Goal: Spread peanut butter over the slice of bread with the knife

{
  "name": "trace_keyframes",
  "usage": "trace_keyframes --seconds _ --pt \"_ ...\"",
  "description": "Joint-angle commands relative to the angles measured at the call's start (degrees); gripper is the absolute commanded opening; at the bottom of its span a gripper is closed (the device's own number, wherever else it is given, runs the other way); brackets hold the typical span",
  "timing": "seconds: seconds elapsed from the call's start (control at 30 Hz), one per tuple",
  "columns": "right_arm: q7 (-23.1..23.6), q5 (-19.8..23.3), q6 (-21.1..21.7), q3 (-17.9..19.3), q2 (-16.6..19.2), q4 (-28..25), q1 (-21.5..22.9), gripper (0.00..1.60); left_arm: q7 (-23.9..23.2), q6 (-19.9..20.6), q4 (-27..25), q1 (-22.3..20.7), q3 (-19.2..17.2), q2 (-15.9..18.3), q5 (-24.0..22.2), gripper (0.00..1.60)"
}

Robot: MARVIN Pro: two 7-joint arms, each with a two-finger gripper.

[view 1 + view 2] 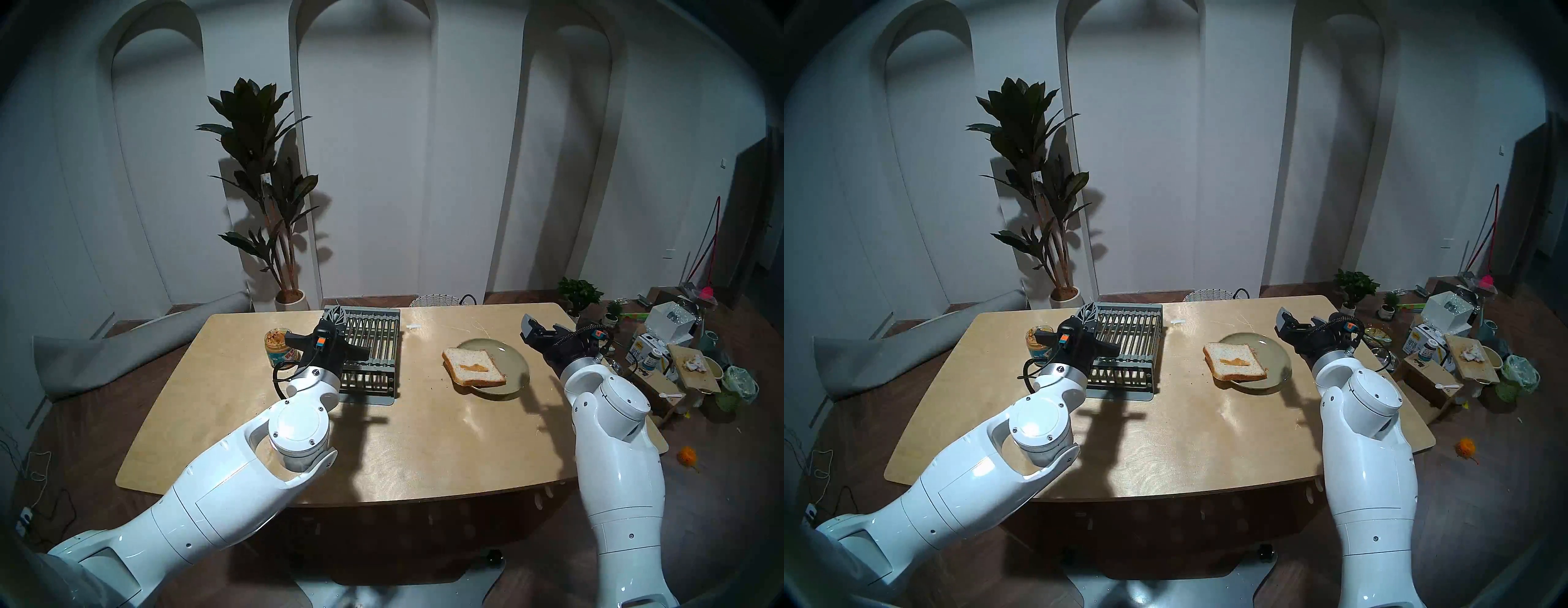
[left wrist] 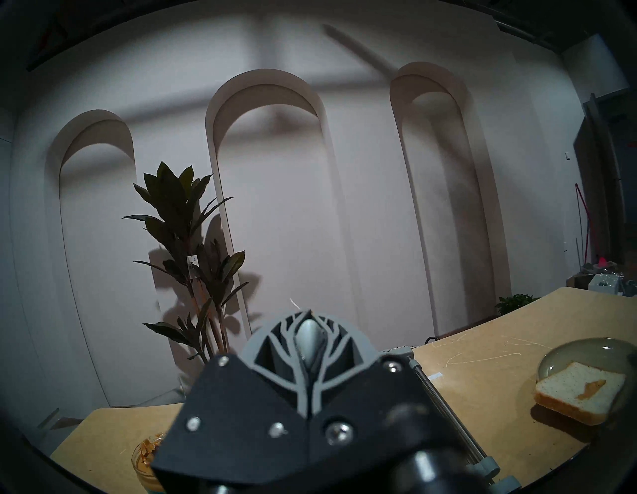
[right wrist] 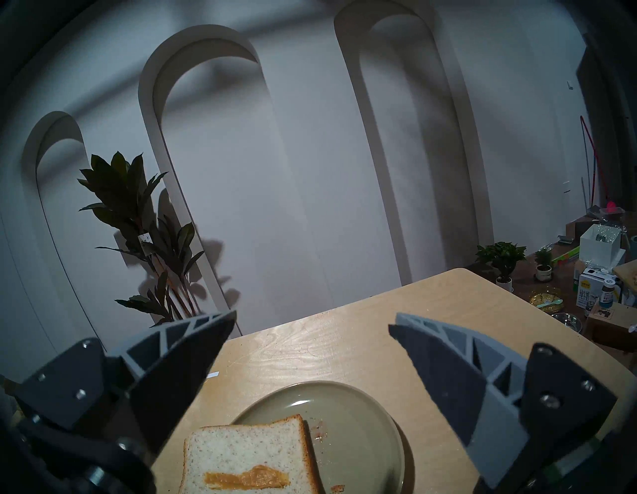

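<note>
A slice of bread (image 1: 460, 356) with a short streak of peanut butter (image 3: 246, 479) lies on the left part of a pale green plate (image 1: 515, 361). The open peanut butter jar (image 1: 278, 346) stands at the table's far left. My left gripper (image 1: 335, 316) is over the far left corner of the grey slatted rack (image 1: 373, 352), just right of the jar. In the left wrist view it is shut on the knife (image 2: 306, 339), whose pale grey handle shows between the fingers. My right gripper (image 3: 312, 320) is open and empty, hovering just right of the plate.
A small white scrap (image 1: 413, 326) lies on the wooden table (image 1: 382, 446) behind the plate. A wire basket (image 1: 435, 300) and a potted plant (image 1: 263, 191) stand behind the table. Boxes, bottles and bags clutter the floor at the right (image 1: 670, 352).
</note>
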Motion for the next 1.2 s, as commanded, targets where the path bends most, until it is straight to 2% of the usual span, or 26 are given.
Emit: trace_keyframes --seconds 0.0,0.37,0.87,1.17 --pt "-0.3 -0.2 -1.1 0.0 -0.1 -1.1 1.1 1.60 -0.2 -0.4 -0.3 -1.4 -0.1 -0.9 0.4 0.00" --pt "-0.5 -0.8 -1.5 0.1 -0.3 -1.4 0.8 1.60 -0.1 -0.5 1.6 -1.3 0.3 -2.1 1.0 0.00" --pt "-0.5 -1.4 -1.1 0.7 -1.0 -3.5 -0.5 1.60 -0.5 -3.3 4.9 -1.2 0.8 -3.1 1.6 0.00" --pt "-0.5 -1.7 -0.5 0.6 -1.4 -4.9 -1.1 1.60 -1.6 -7.9 7.5 0.1 0.5 -2.6 1.1 0.00"
